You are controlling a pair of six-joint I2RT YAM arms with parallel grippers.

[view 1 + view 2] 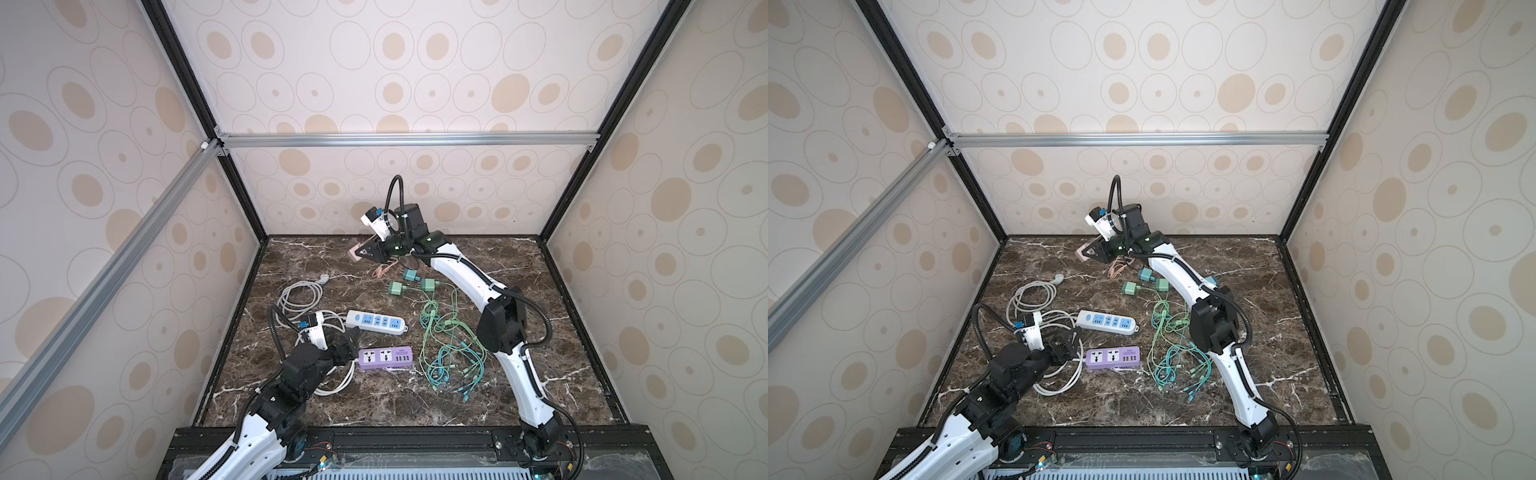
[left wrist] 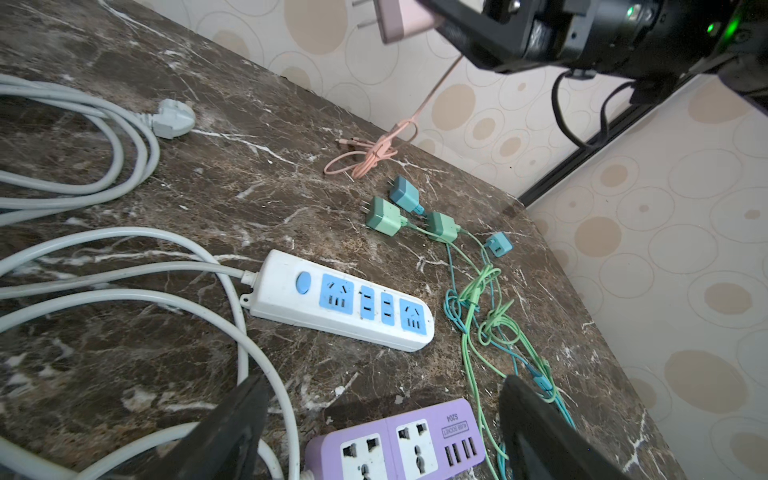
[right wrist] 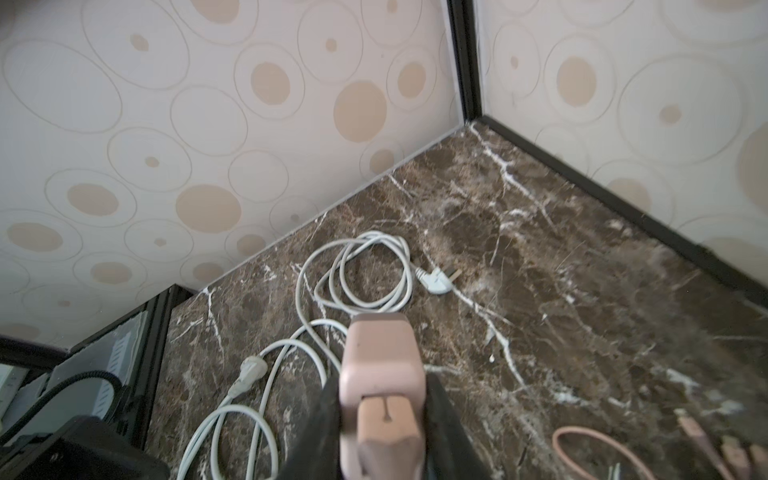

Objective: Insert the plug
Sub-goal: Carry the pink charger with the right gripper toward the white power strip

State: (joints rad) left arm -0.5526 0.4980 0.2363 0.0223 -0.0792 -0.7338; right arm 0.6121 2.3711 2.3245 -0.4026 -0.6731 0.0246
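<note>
Two power strips (image 1: 376, 322) (image 1: 385, 358) on walled marble tabletop (image 1: 374, 399); left end effector (image 2: 380, 380) wide, right end effector (image 1: 365, 252) holds pink plug (image 3: 380, 361).

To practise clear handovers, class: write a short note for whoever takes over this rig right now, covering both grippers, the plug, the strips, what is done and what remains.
Right gripper: shut on the pink plug, raised above the back of the table; its cable trails down to the marble.
Left gripper: open, empty, hovering by the purple strip.
White strip: lies just behind the purple one. The sockets in view are empty.
Green plugs: lying loose mid-table.
Done: plug picked up.
Left: carry it to a strip, line up the prongs, push it in.
</note>
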